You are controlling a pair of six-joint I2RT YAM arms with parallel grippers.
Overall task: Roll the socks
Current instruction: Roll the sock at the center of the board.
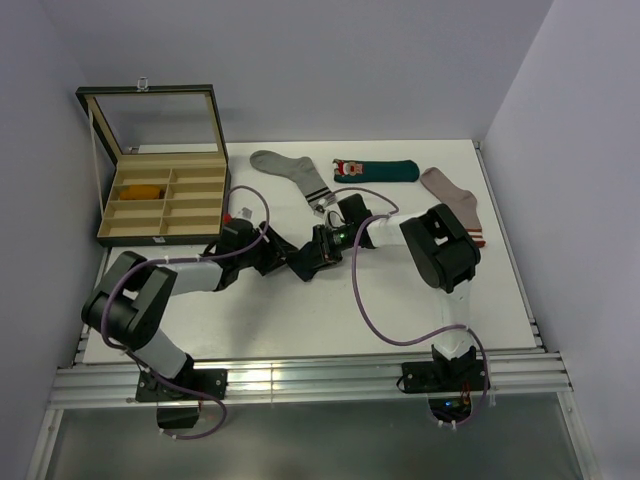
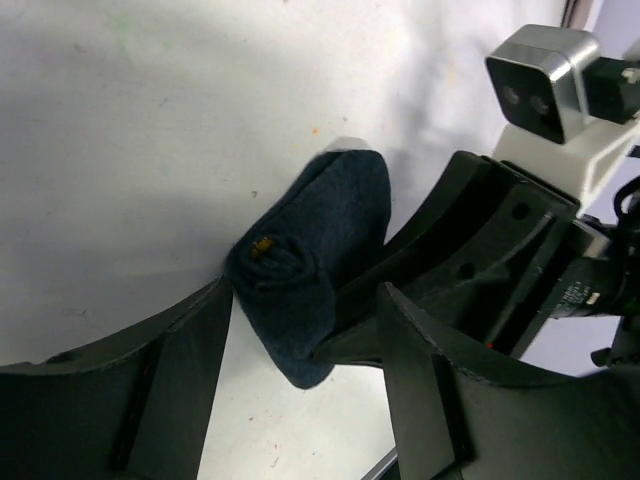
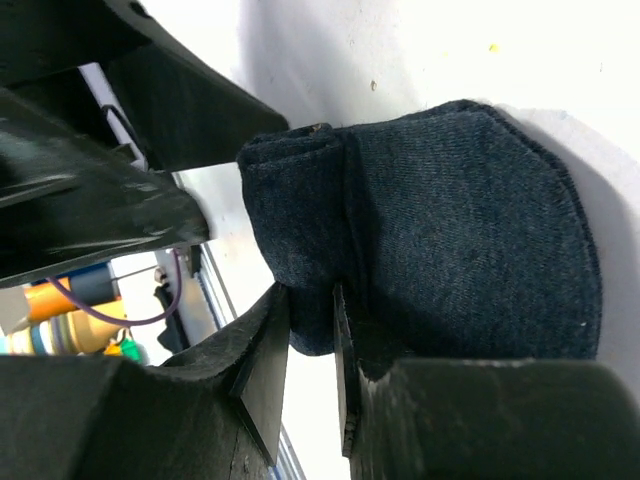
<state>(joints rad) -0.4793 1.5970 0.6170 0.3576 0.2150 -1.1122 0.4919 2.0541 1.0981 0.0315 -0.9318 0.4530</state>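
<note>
Navy sock (image 3: 450,230) half behind end effector (image 3: 310,298)

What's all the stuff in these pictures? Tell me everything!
Box: one, black with tan compartments, lid open, far left.
Orange bundle: one, inside a box compartment.
Grey sock: one, flat, far middle.
Teal sock: one, flat, right of the grey.
Pink sock: one, flat, far right.
Navy sock: one, partly rolled, between the grippers.
Table: one, white, under everything.
Left gripper: one, black, open around the navy sock.
Right gripper: one, black, pinching the navy sock.
</note>
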